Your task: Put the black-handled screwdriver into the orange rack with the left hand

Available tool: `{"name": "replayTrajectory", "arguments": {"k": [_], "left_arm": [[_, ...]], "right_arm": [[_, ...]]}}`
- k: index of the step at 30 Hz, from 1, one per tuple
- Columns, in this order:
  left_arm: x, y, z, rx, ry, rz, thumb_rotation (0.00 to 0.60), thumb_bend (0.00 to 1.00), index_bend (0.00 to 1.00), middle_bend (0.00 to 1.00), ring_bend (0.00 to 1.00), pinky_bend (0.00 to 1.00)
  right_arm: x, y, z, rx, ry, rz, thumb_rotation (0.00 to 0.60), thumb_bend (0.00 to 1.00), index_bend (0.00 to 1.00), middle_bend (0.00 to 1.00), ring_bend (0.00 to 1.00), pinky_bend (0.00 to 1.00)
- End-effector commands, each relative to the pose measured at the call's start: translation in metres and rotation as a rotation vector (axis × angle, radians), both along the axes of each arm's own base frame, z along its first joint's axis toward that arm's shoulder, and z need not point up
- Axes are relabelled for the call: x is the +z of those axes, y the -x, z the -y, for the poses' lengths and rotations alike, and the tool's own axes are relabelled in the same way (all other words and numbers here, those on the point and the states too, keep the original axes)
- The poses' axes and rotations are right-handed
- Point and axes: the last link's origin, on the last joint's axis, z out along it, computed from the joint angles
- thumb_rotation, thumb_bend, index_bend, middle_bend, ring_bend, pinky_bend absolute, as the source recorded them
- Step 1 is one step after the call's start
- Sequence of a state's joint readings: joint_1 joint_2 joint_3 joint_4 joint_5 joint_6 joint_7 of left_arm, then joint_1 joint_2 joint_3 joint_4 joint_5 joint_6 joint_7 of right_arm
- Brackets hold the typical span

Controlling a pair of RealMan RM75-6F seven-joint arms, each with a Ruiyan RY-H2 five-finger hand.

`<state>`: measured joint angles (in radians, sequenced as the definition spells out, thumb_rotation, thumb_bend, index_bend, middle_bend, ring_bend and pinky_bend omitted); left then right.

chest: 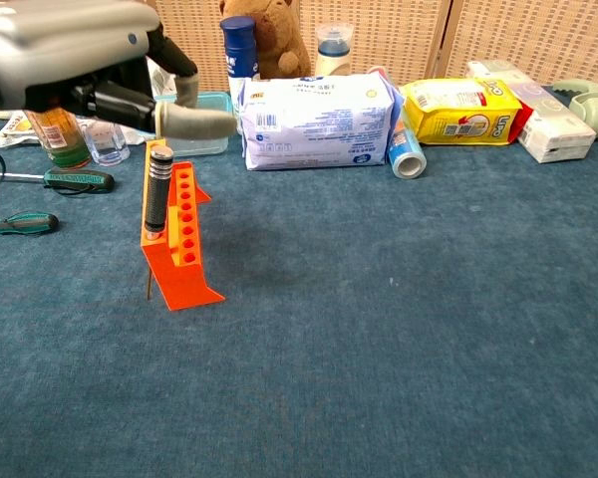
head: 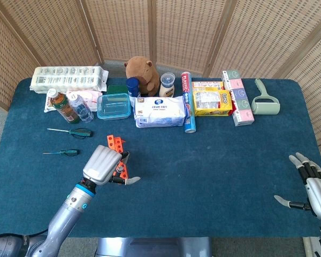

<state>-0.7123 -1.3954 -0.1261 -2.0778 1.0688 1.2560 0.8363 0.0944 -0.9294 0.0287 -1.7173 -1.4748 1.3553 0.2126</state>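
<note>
Black-handled screwdriver [chest: 157,189] upright in orange rack [chest: 182,261]; left hand [chest: 75,65] above, seemingly apart

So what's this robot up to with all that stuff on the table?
It is slotting a black-handled screwdriver into an orange rack. The tool already stands upright in one of the rack's holes, and the left robot hand hovers just above it; whether it touches the handle is hard to tell. Two green-handled screwdrivers lie on the table nearby. The right robot hand rests open at the right side of the table, holding nothing.
</note>
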Motion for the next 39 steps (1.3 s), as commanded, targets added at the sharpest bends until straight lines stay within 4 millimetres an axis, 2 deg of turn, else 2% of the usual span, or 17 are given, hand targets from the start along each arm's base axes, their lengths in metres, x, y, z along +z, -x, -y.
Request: {"name": "replayTrajectory", "arguments": {"k": [1, 18, 39], "left_arm": [[-0.004, 0.0, 0.0, -0.006, 0.006, 0.006, 0.0, 0.0, 0.55, 1.0, 1.0, 1.0], [-0.015, -0.002, 0.003, 0.002, 0.007, -0.026, 0.0, 0.0, 0.55, 0.99, 1.0, 1.0], [-0.003, 0.001, 0.011, 0.035, 0.014, -0.034, 0.0, 0.0, 0.55, 0.99, 1.0, 1.0]], "right_arm": [[0.0, 0.0, 0.0, 0.0, -0.002, -0.001, 0.412, 0.0, 0.04, 0.0, 0.0, 0.0], [0.002, 0.0, 0.0, 0.001, 0.004, 0.007, 0.414, 0.0, 0.04, 0.0, 0.0, 0.0], [0.002, 0.0, -0.001, 0.0, 0.007, 0.006, 0.413, 0.0, 0.04, 0.0, 0.0, 0.0]]}}
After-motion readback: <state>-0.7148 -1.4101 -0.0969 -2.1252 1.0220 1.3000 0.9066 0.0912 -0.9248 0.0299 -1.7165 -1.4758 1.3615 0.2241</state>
